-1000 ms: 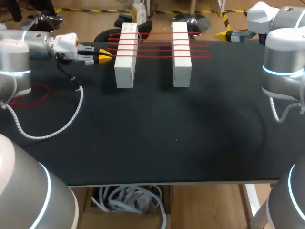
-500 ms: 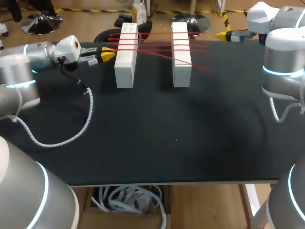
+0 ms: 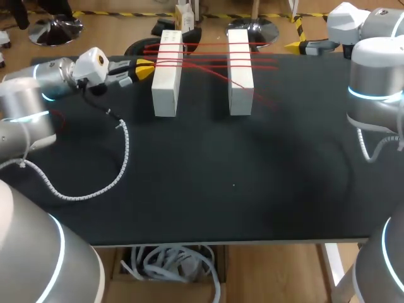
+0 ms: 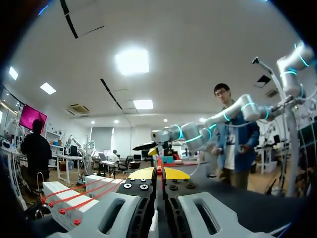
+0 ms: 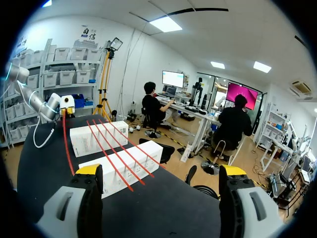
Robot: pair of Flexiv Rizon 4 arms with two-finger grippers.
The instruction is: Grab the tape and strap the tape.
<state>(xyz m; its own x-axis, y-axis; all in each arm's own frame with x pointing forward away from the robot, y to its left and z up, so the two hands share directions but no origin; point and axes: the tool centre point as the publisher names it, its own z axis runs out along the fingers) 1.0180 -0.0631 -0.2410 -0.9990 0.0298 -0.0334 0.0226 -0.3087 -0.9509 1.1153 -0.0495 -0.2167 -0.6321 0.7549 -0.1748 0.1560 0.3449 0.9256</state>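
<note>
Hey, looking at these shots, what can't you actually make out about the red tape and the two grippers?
- Head view: where the red tape ends beyond the right white block. It is too thin to follow against the black table.
- Left wrist view: the tape's stretch inside the left gripper. The shut fingers cover it.
- Head view: the right gripper. Its own arm hides most of it.

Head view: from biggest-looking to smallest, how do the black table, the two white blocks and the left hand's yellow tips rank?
1. black table.
2. left white block and right white block: alike, no ranking.
3. yellow tips of the left hand.
</note>
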